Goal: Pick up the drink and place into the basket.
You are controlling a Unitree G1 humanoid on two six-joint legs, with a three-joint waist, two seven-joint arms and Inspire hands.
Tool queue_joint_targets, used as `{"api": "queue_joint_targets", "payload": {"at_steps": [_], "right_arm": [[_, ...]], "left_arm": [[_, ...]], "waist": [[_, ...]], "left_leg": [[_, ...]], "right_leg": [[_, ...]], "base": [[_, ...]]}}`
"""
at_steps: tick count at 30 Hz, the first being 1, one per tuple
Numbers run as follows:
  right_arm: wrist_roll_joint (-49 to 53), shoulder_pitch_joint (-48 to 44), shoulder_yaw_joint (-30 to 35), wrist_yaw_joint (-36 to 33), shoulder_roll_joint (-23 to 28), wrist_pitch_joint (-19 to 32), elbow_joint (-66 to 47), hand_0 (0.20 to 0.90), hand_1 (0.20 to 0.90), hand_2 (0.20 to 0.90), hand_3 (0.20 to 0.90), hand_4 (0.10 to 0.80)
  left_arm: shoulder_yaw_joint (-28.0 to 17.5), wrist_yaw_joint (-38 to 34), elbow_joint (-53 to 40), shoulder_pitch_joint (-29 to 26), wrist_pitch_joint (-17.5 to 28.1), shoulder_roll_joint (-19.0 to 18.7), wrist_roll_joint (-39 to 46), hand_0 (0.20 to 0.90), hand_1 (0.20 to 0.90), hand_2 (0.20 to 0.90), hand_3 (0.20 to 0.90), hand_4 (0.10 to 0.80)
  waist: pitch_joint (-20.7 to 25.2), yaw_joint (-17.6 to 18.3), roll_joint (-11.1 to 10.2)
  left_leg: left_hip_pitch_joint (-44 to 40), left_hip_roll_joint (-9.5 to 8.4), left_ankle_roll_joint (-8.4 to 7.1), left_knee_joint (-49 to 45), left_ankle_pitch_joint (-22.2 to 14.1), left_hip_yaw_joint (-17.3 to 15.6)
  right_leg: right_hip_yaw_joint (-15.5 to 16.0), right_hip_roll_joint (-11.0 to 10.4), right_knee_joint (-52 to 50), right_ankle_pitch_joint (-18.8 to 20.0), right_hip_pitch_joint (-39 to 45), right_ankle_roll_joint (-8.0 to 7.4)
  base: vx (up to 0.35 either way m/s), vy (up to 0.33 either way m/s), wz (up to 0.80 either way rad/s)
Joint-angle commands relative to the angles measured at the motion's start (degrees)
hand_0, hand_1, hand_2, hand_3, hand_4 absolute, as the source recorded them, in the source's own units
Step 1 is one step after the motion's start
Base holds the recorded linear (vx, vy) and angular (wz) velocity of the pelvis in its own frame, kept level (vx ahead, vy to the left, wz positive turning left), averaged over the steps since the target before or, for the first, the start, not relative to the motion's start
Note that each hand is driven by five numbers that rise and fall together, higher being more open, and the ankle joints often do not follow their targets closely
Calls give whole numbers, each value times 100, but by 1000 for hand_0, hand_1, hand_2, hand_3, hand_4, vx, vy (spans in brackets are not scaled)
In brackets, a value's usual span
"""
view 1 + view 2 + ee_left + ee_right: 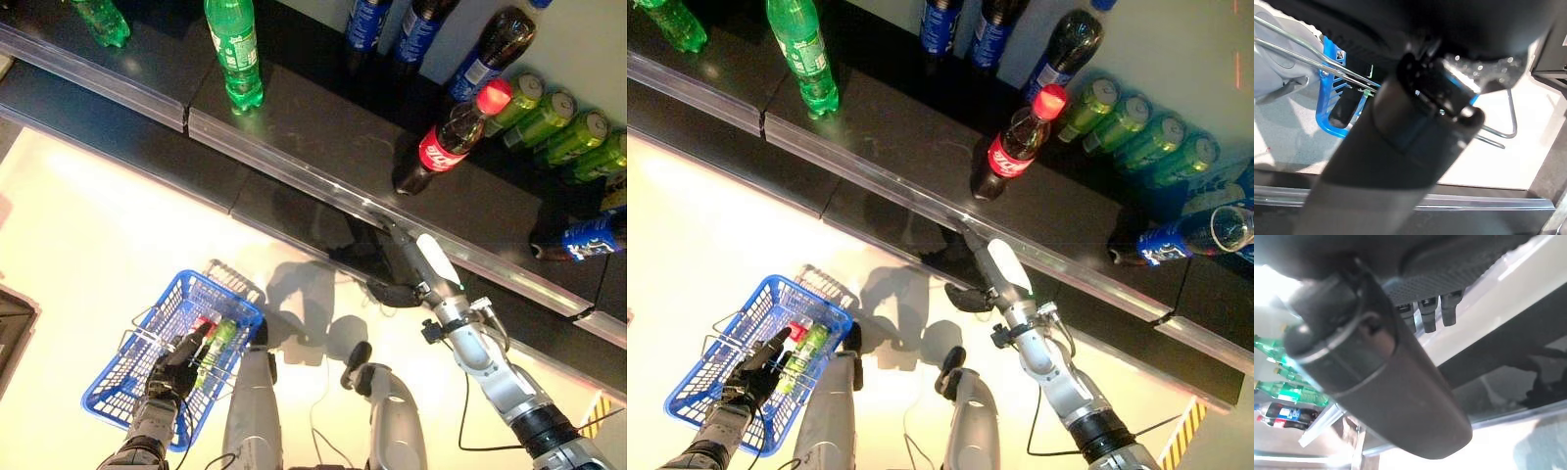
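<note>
Reaching my right hand up at the dark shelf's front edge, fingers straight and empty, below the red-capped cola bottle. My left hand curls round the blue wire basket's handle, holding it ready beside me; bottles already lie inside.

The cola bottle stands alone near the shelf front with bare shelf to its left; green cans crowd its right.

Bright overhead light; floor glares; shadows below; wrist views blurred.
</note>
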State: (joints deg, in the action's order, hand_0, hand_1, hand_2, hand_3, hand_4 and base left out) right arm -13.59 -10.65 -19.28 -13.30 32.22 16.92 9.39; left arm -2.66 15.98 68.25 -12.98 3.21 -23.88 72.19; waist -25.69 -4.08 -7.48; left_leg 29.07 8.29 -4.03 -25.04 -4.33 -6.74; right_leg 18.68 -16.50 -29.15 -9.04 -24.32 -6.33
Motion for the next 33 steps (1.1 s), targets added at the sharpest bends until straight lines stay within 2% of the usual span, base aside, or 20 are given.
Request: {"api": "queue_joint_targets", "payload": {"at_steps": [1, 8, 16, 27, 33], "right_arm": [[360, -203, 426, -645, 395, 651, -1051, 900, 900, 900, 900, 800], [1394, -166, 963, -681, 312, 940, -1240, 900, 900, 900, 900, 800], [2361, -51, 1380, -519, -37, 1163, -1053, 900, 900, 900, 900, 800], [3059, 39, 1650, -242, -433, 1169, -802, 900, 900, 900, 900, 800], [2996, 79, 1651, -244, -559, 1177, -705, 900, 900, 900, 900, 800]], "left_arm": [[321, 1013, -522, 15, -55, 374, -31, 300, 300, 300, 200, 100], [319, 1066, -591, 6, -84, 433, 51, 300, 300, 300, 200, 100], [295, 1080, -586, -32, -135, 483, 56, 300, 300, 300, 200, 100], [244, 1145, -550, 37, -169, 523, -81, 300, 300, 300, 200, 100], [271, 1151, -554, 44, -168, 553, -117, 300, 300, 300, 200, 100]], "waist": [[260, 42, 145], [192, 99, 215], [154, 142, 298], [154, 153, 353], [138, 167, 396]], "left_leg": [[-765, -100, 365, 645, -22, -155], [-814, -171, 417, 692, -61, -188], [-836, -253, 471, 651, -117, -195], [-915, -335, 520, 725, -120, -201], [-941, -374, 539, 742, -116, -207]], "right_leg": [[-125, -123, -69, 1144, -305, -521], [-133, -126, -92, 1183, -333, -512], [-133, -178, -194, 1184, -380, -484], [-96, -189, -207, 1215, -386, -465], [-93, -207, -219, 1246, -403, -464]], "base": [[39, -4, -2], [0, 0, 0], [8, 10, 1], [4, 0, 1], [0, 0, 0]]}}
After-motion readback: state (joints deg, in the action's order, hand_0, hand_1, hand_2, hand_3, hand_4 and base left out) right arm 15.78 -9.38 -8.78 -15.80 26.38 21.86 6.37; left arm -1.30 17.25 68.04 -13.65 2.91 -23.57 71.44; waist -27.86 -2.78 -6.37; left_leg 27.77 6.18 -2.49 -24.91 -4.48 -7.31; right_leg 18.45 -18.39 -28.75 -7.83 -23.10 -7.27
